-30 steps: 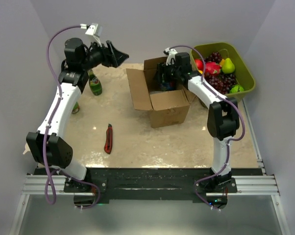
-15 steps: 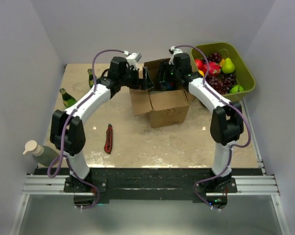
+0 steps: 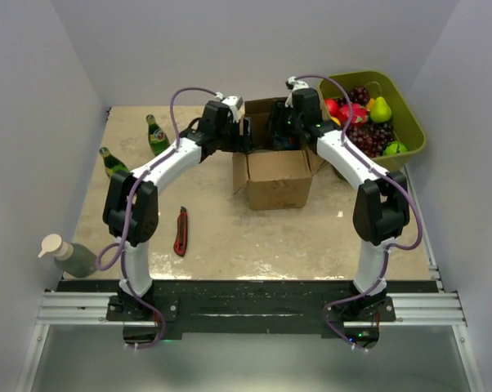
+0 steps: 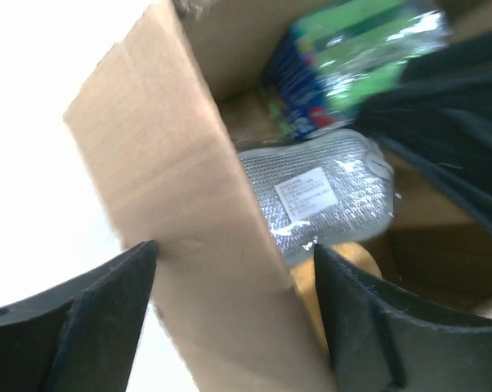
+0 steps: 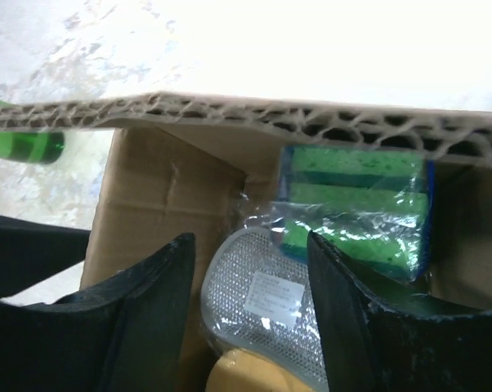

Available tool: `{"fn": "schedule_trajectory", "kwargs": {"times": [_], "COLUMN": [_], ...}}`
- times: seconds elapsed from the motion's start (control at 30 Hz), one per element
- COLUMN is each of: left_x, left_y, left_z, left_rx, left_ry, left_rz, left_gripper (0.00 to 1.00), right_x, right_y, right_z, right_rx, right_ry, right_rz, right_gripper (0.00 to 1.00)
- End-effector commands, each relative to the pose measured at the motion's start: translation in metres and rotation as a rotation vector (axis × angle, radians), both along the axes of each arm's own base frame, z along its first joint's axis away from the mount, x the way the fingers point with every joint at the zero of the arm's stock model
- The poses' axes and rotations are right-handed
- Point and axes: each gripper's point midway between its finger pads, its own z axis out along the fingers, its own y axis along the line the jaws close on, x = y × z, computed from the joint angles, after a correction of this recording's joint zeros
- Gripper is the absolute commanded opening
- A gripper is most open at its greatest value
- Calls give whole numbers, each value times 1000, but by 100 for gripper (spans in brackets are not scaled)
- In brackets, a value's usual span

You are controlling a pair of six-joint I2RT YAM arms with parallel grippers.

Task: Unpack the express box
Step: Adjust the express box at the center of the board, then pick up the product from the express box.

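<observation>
Straddling a raised cardboard flap of the express box (image 3: 275, 175), the left gripper (image 4: 234, 247) has its jaws set well apart. One dark finger (image 4: 82, 318) shows on each side of the brown panel, and whether either one touches the card cannot be told. Across from it, the right gripper (image 5: 250, 245) hangs over the open top of the carton with its jaws also apart and nothing clamped between them. Framed by its two fingers (image 5: 140, 327), a silver mesh pad (image 5: 262, 294) with a small white label lies inside the box. A plastic-wrapped pack of sponges (image 5: 352, 204), green and blue, sits just beyond the pad, and a rounded yellow thing (image 5: 246, 376), too little of it showing to name, peeks out at the pad's near edge. The box stands open at the far middle of the table (image 3: 230, 245), between the two arms, which reach it from either side. Just beside it on the right is an olive-green tub (image 3: 418, 139) heaped with fruit. Two green bottles (image 3: 156, 135) stand off to the far left, well apart from the carton. A red knife (image 3: 181, 231) lies on the tabletop nearer the bases, and a pump bottle (image 3: 66, 255) stands at the near left edge.
</observation>
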Motion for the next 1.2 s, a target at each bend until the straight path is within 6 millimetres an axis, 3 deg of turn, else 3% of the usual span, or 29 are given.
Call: {"fn": "schedule_trajectory", "kwargs": {"times": [0.0,0.03,0.07,0.13,0.27,0.33,0.37,0.4,0.43,0.5,0.53,0.57,0.63,0.7,0.77,0.87,0.97,1.17], "left_x": [-22,-25,-25,-25,-14,-6,0,5,8,14,14,15,14,15,12,9,3,-2], "left_y": [1,-4,-9,-14,-18,-14,-7,0,6,18,22,26,28,31,32,36,35,33], "left_z": [-69,-68,-64,-55,-12,12,36,48,72,91,107,113,129,136,141,143,147,158], "left_rx": [91,70,50,20,-22,-31,-31,8,11,41,56,77,134,177,211,254,250,241], "left_ry": [170,175,159,144,15,-61,-125,-179,-233,-303,-341,-361,-418,-446,-466,-482,-489,-509], "left_rz": [-32,-60,-82,-104,-165,-173,-177,-181,-174,-203,-211,-217,-268,-278,-275,-271,-277,-279], "left_gripper": [68,60,42,29,0,0,0,0,0,0,0,0,0,0,0,0,0,0], "right_x": [-15,-17,-19,-20,-23,-33,-38,-41,-45,-60,-69,-83,-102,-116,-126,-128,-132,-112], "right_y": [-18,-17,-15,-14,13,23,21,19,15,5,2,-1,-5,1,7,20,36,32], "right_z": [29,26,21,19,68,86,93,91,92,76,82,62,51,51,62,68,53,34], "right_rx": [26,40,47,35,-55,-106,-217,-273,-365,-443,-503,-523,-576,-557,-548,-612,-743,-1006], "right_ry": [-3,9,26,29,-162,-252,-309,-316,-360,-333,-400,-380,-418,-435,-474,-530,-554,-565], "right_rz": [-93,-101,-106,-98,229,390,493,548,629,692,764,823,916,991,1034,1004,1011,879], "right_gripper": [59,59,59,60,71,75,76,76,75,75,74,74,74,71,66,72,75,77]}}
